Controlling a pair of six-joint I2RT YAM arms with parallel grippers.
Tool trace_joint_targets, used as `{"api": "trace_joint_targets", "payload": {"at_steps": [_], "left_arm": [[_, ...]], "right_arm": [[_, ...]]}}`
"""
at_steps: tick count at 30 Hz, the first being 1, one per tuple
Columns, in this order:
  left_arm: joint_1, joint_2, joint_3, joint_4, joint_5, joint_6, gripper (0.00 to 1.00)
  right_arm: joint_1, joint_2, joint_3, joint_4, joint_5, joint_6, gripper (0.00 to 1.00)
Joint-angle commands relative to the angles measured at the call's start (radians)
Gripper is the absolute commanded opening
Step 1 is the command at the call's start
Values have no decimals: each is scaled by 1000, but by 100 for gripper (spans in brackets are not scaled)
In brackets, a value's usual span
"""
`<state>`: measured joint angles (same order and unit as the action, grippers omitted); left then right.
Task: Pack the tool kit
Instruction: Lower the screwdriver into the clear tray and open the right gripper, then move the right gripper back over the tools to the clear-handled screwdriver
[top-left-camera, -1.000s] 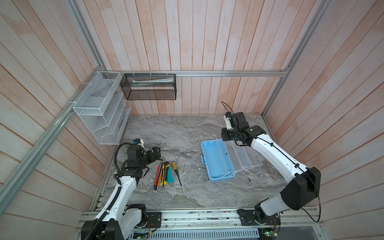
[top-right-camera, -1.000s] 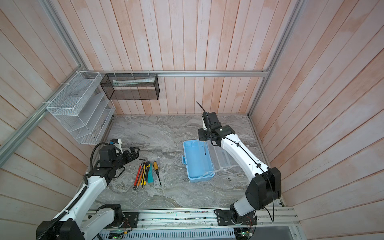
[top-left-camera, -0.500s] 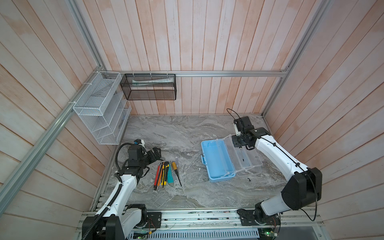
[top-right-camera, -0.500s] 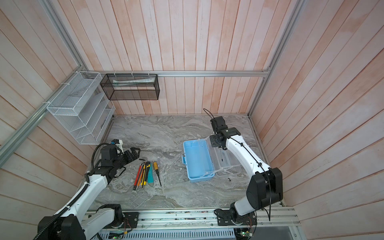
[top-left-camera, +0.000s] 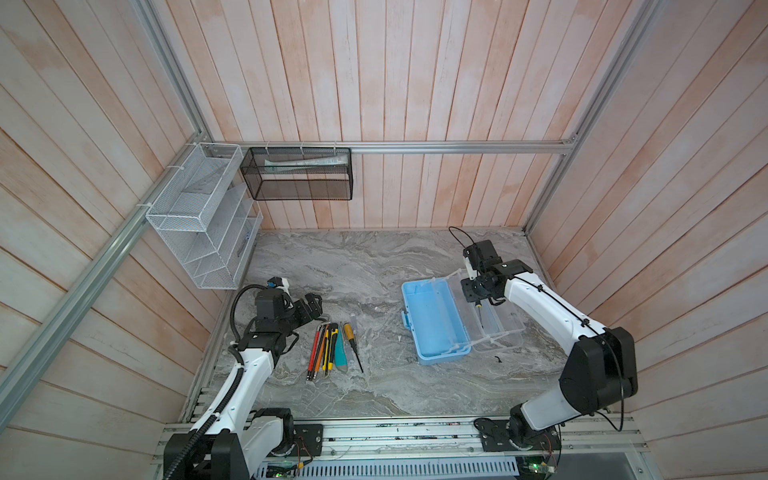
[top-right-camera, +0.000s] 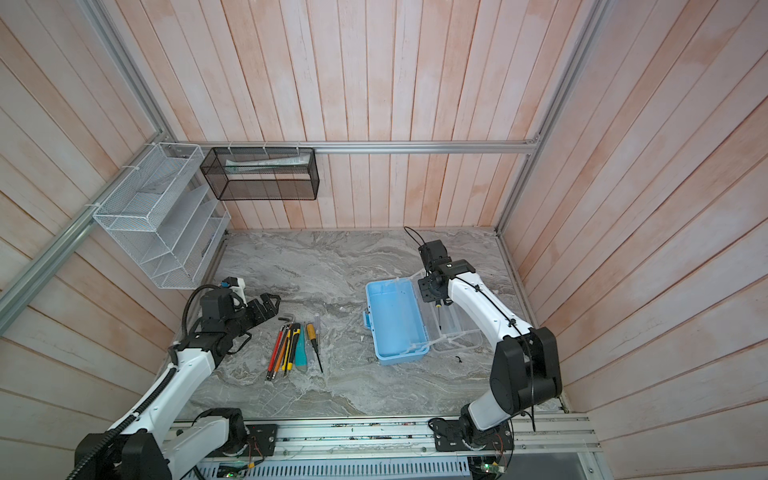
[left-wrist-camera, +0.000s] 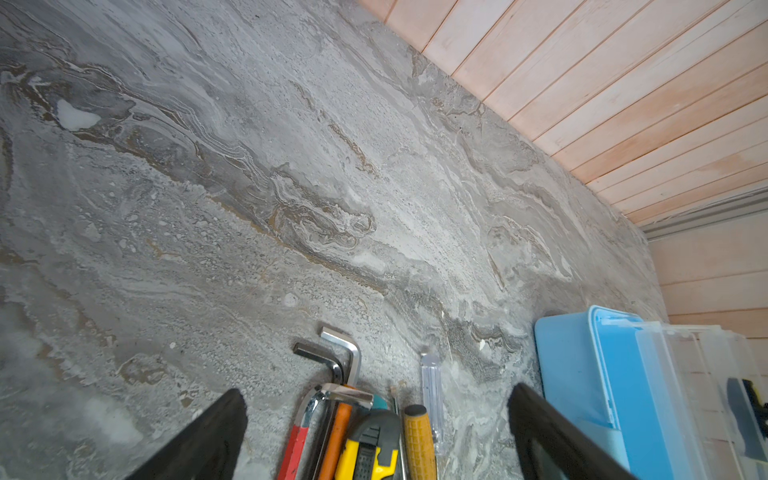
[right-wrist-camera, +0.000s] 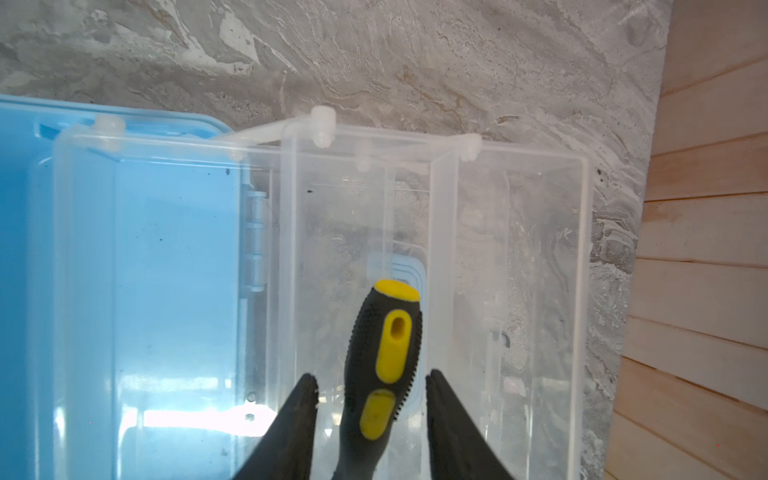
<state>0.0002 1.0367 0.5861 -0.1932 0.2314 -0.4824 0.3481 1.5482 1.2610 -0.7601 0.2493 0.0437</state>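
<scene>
Right gripper (right-wrist-camera: 372, 376) spread; black-yellow screwdriver (right-wrist-camera: 386, 332) sits between its fingers (right-wrist-camera: 291, 424), gaps both sides, over clear tray (right-wrist-camera: 442, 228). Left gripper (left-wrist-camera: 376, 391) wide open.

We count one blue box (top-left-camera: 432, 324), one clear tray (top-left-camera: 492, 332), three screwdrivers (top-left-camera: 348, 332), two utility knives (top-left-camera: 331, 345), perhaps four overlapping hex keys (left-wrist-camera: 354, 361), one white wire rack (top-left-camera: 199, 216) and one black mesh basket (top-left-camera: 297, 174).

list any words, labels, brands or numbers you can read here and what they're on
No text can be read in any view.
Pale flat item in the black mesh basket: any print is too small to read.
Clear part of the tool kit: a faint mark, too blurred to read.
Yellow and black utility knife and black and yellow screwdriver: no label shows.
</scene>
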Motion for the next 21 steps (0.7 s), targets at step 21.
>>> {"api": "trace_joint_targets", "payload": {"at_steps": [21], "left_arm": [[7,-40,18,-8,11,-6,100]], "right_arm": [[556,357,161,446,-323,350,44]]}}
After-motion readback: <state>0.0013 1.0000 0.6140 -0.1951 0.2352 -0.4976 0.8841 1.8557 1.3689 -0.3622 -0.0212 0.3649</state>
